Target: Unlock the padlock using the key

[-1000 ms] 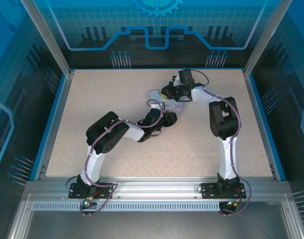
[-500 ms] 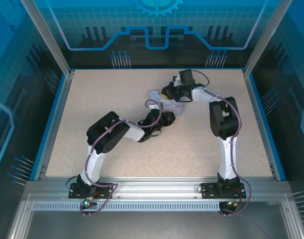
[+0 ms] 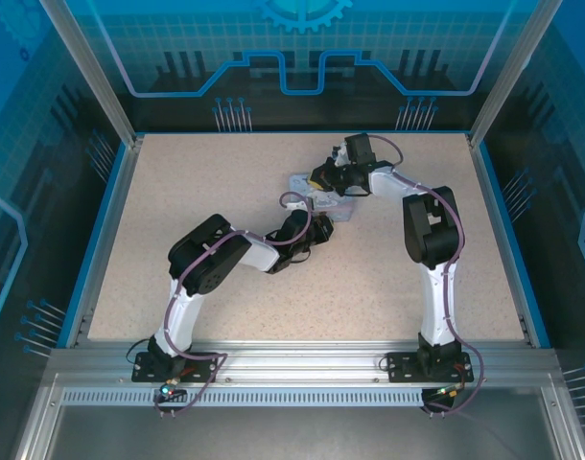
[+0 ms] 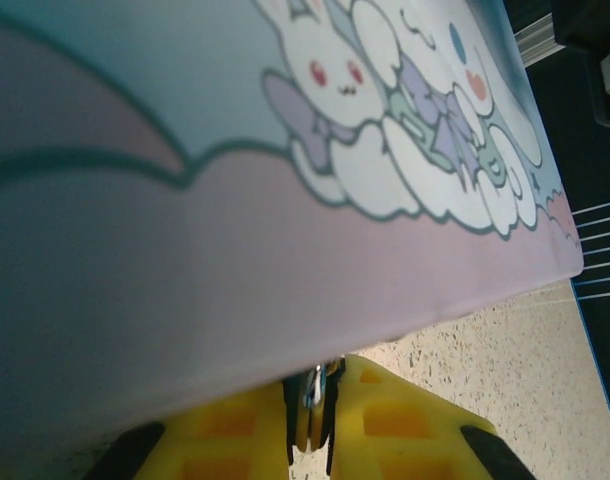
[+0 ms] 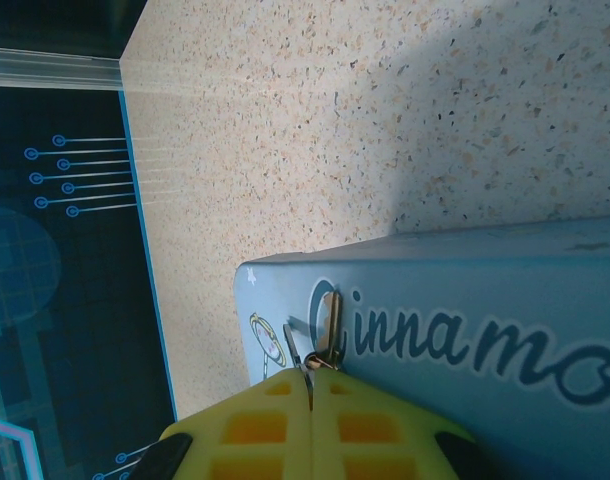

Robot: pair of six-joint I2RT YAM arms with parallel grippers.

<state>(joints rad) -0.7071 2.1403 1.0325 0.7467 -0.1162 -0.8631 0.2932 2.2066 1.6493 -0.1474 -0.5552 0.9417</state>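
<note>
at the tin (image 4: 285, 200), left end effector (image 4: 311, 425) closes on padlock, right end effector (image 5: 312, 385) grips key (image 5: 327, 318)

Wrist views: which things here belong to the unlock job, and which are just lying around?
Job:
- padlock, between the left end effector fingers
- key, brassy, pinched at the right end effector tips

Just there:
- cartoon tin, the key against it
- speckled table
</note>
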